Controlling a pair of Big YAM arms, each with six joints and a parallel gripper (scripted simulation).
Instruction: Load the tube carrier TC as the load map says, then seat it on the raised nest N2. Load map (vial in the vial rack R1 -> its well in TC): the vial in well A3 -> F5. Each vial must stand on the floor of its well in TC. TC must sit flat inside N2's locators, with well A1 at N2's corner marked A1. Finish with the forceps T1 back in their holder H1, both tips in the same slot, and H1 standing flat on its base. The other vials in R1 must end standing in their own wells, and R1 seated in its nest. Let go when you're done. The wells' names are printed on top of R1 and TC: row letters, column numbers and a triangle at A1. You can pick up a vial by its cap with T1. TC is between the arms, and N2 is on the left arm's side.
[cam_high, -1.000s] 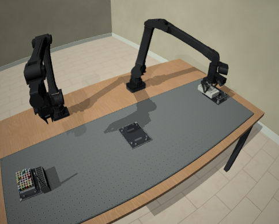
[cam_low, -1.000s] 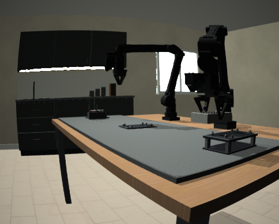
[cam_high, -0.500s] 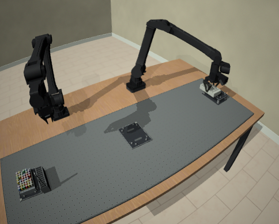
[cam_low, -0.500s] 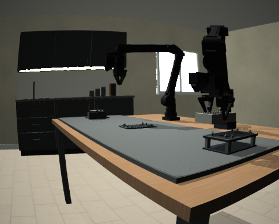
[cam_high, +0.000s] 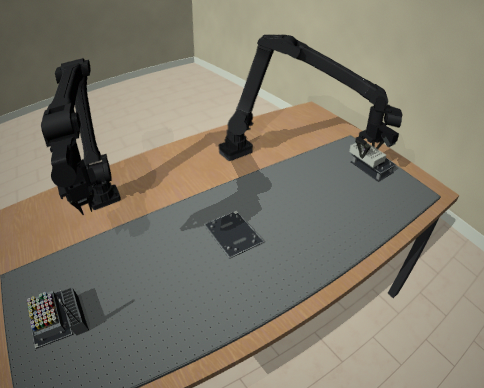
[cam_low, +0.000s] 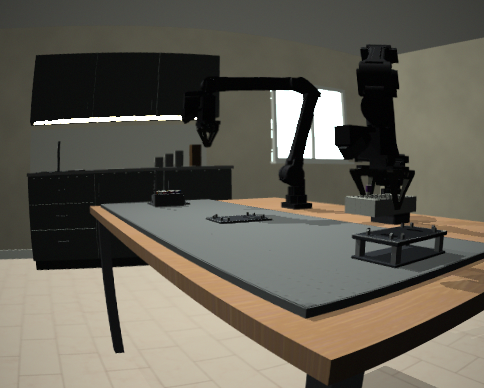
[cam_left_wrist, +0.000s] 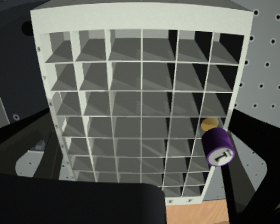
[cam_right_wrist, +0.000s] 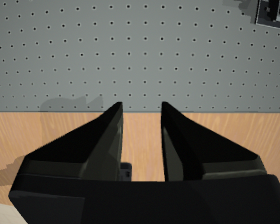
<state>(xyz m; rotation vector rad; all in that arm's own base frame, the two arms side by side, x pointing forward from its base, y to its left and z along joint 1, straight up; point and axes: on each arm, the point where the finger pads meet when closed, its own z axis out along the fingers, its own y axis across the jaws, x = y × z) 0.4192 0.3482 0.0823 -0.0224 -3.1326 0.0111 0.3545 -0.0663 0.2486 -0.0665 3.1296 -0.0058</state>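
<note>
Apparently the left jaws (cam_high: 369, 150) (cam_low: 382, 192) pinch the tube carrier (cam_high: 367, 154) (cam_low: 362, 204) (cam_left_wrist: 142, 21) above the mat, beside raised nest N2 (cam_high: 385, 170) (cam_low: 395, 239), which likely needs a short sideways shift before lowering.

The holder H1 (cam_right_wrist: 267, 12) is cut off by the picture's edge, so I can't tell much.The tube carrier TC (cam_high: 367, 155) (cam_low: 381, 206) (cam_left_wrist: 142, 21) has a near corner hidden, and letters along its side too blurry to read.
</note>
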